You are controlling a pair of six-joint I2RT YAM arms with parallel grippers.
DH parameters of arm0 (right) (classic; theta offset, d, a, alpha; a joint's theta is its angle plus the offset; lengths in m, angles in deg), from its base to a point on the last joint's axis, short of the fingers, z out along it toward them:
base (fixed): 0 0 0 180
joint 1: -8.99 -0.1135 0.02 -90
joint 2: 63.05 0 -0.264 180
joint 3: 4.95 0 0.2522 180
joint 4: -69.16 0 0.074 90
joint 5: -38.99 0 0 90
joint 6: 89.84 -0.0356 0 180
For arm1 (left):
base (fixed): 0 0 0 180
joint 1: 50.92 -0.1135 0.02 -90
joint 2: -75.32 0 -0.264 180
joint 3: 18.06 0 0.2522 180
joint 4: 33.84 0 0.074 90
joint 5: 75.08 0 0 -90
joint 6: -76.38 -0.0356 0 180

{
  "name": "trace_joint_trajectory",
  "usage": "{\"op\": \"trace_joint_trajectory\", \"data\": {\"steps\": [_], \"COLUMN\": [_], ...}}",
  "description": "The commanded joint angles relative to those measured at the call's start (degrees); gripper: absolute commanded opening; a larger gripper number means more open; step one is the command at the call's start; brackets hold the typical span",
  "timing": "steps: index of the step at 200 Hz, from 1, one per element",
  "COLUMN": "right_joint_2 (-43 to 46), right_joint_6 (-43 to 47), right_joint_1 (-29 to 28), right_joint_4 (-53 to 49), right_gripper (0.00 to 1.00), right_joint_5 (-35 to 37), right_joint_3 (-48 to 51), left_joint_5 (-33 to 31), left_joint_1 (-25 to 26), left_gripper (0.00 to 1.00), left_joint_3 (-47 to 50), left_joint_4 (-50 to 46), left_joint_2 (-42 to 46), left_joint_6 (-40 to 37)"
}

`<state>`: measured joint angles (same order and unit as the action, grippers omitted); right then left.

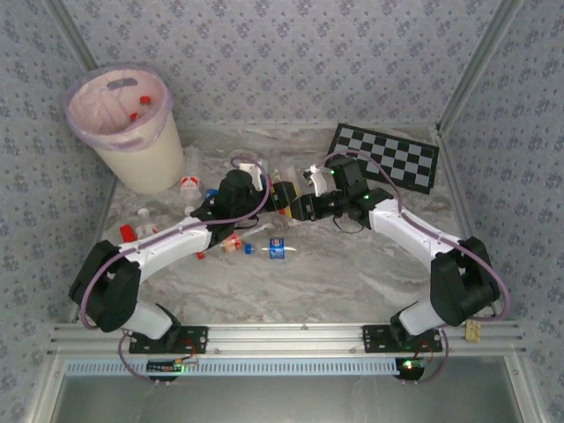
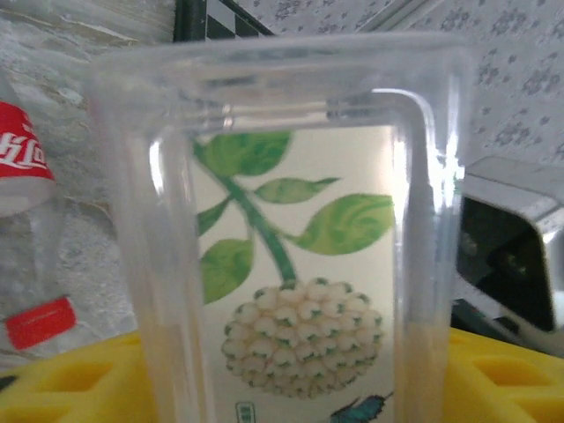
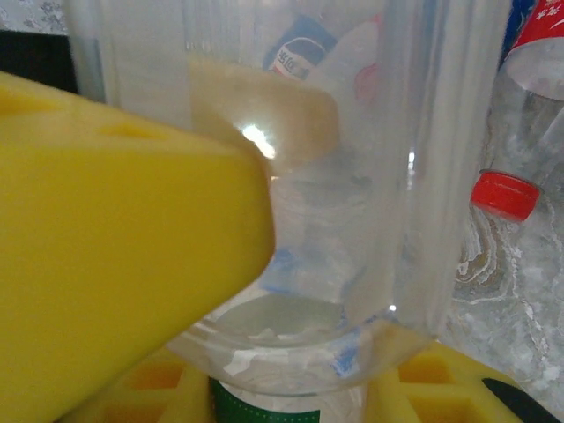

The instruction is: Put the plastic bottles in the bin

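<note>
A clear square plastic bottle (image 1: 280, 192) with a leaf-and-white-flower label (image 2: 295, 264) hangs above the table's middle between both arms. My right gripper (image 3: 300, 352) is shut on it near its green cap (image 3: 264, 410), one yellow finger (image 3: 115, 264) pressed against its side. My left gripper (image 2: 295, 388) is closing on the same bottle, with yellow pads (image 2: 62, 379) at both walls. In the top view the left gripper (image 1: 264, 189) and the right gripper (image 1: 298, 204) meet at the bottle. The bin (image 1: 123, 123) stands at the far left with red-capped bottles (image 1: 141, 101) inside.
Loose bottles lie on the table left of and under the left arm: a red-labelled one (image 1: 189, 183), a red-capped one (image 1: 141, 231) and a blue-labelled one (image 1: 276, 248). A red-labelled cola bottle (image 2: 22, 159) lies close by. The checkerboard (image 1: 388, 159) sits at the back right.
</note>
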<state>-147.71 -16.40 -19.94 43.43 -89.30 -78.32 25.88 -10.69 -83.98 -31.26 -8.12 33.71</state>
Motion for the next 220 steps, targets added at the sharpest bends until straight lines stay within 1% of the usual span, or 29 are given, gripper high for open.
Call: {"op": "trace_joint_trajectory", "data": {"steps": [1, 5, 11, 28, 35, 42, 46, 49, 52, 53, 55, 56, 59, 63, 67, 69, 96, 119, 127, 137, 148, 170, 183, 196, 205, 220], "right_joint_2": [-0.27, -0.24, -0.33, -0.50, -0.67, -0.74, -0.77, -0.70, -0.70, -0.69, -0.64, -0.66, -0.48, -0.11, 0.44, 0.77, 6.97, 12.70, 13.76, 14.41, 14.98, 18.01, 19.05, 19.14, 19.29, 20.30], "right_joint_6": [1.70, 1.64, 1.62, 1.70, 1.92, 2.18, 2.38, 2.52, 2.73, 2.83, 3.02, 3.15, 3.55, 4.21, 4.76, 4.97, 6.50, 2.05, -1.07, -4.14, -5.38, -5.68, -6.16, -7.34, -8.01, -9.69], "right_joint_1": [-0.51, -0.50, -0.50, -0.52, -0.50, -0.50, -0.51, -0.52, -0.45, -0.39, -0.35, -0.30, -0.13, 0.04, 0.21, 0.30, 2.95, 5.66, 6.79, 8.14, 9.33, 9.88, 10.05, 10.11, 10.03, 9.99], "right_joint_4": [-0.26, -0.26, -0.33, -0.56, -0.90, -1.45, -1.95, -2.24, -2.71, -2.88, -3.28, -3.57, -4.37, -5.45, -6.61, -6.94, -7.81, -6.36, -7.67, -10.88, -14.04, -14.30, -14.40, -14.97, -14.70, -12.95], "right_gripper": [0.17, 0.17, 0.17, 0.19, 0.22, 0.29, 0.35, 0.42, 0.52, 0.54, 0.63, 0.66, 0.79, 0.91, 0.98, 1.00, 1.00, 1.00, 1.00, 1.00, 1.00, 1.00, 1.00, 1.00, 1.00, 1.00], "right_joint_5": [0.38, 0.52, 0.62, 1.05, 1.02, 0.95, 1.06, 1.14, 1.14, 1.12, 1.00, 0.92, 0.73, 0.71, 1.14, 1.47, 5.24, 9.52, 12.16, 14.97, 15.77, 17.02, 16.68, 17.25, 18.33, 20.65], "right_joint_3": [-2.17, -2.10, -2.17, -2.52, -2.68, -2.86, -3.02, -3.09, -3.13, -3.14, -3.14, -3.18, -3.22, -3.27, -3.06, -2.86, 2.63, 7.28, 7.92, 7.98, 8.30, 11.07, 12.17, 12.62, 13.46, 15.25], "left_joint_5": [0.82, 0.84, 0.83, 0.49, 0.47, 0.53, 0.48, 0.39, 0.26, 0.23, 0.21, 0.20, 0.06, 0.01, -0.14, -0.15, -1.11, -0.39, 0.73, 3.28, 4.58, 3.41, 3.19, 3.93, 6.22, 8.87], "left_joint_1": [-0.15, -0.22, -0.18, -0.18, -0.22, -0.18, -0.25, -0.32, -0.32, -0.32, -0.35, -0.38, -0.38, -0.48, -0.64, -0.67, -2.20, -4.38, -5.36, -6.73, -7.96, -9.97, -12.40, -15.74, -18.75, -22.11], "left_gripper": [0.56, 0.52, 0.49, 0.48, 0.48, 0.47, 0.47, 0.47, 0.47, 0.47, 0.47, 0.47, 0.46, 0.46, 0.45, 0.45, 0.40, 0.33, 0.27, 0.15, 0.00, 0.00, 0.00, 0.00, 0.00, 0.00], "left_joint_3": [-0.48, -0.53, -0.64, -1.23, -1.50, -1.71, -1.84, -1.90, -1.91, -1.95, -2.01, -2.04, -2.18, -2.38, -2.75, -2.92, -7.96, -12.06, -13.62, -16.24, -20.19, -28.35, -32.00, -35.18, -37.13, -40.22], "left_joint_4": [2.49, 2.47, 2.32, 1.10, 0.58, 0.15, 0.02, -0.11, -0.28, -0.31, -0.44, -0.57, -0.83, -1.28, -1.93, -2.28, -10.23, -14.36, -15.32, -17.12, -21.52, -30.74, -34.06, -36.26, -37.34, -38.85], "left_joint_2": [0.07, 0.05, 0.11, 0.06, -0.04, -0.19, -0.22, -0.29, -0.26, -0.25, -0.24, -0.23, -0.24, -0.23, -0.18, -0.09, 0.98, 1.00, 0.76, 0.48, 0.31, 1.08, 1.62, 1.73, 1.30, 0.76], "left_joint_6": [0.86, 0.84, 0.88, 0.49, 0.34, 0.17, 0.14, 0.10, 0.07, 0.06, 0.02, 0.03, -0.04, -0.09, -0.21, -0.37, -5.51, -8.66, -9.57, -11.57, -14.84, -23.12, -26.15, -26.82, -26.06, -26.61]}}
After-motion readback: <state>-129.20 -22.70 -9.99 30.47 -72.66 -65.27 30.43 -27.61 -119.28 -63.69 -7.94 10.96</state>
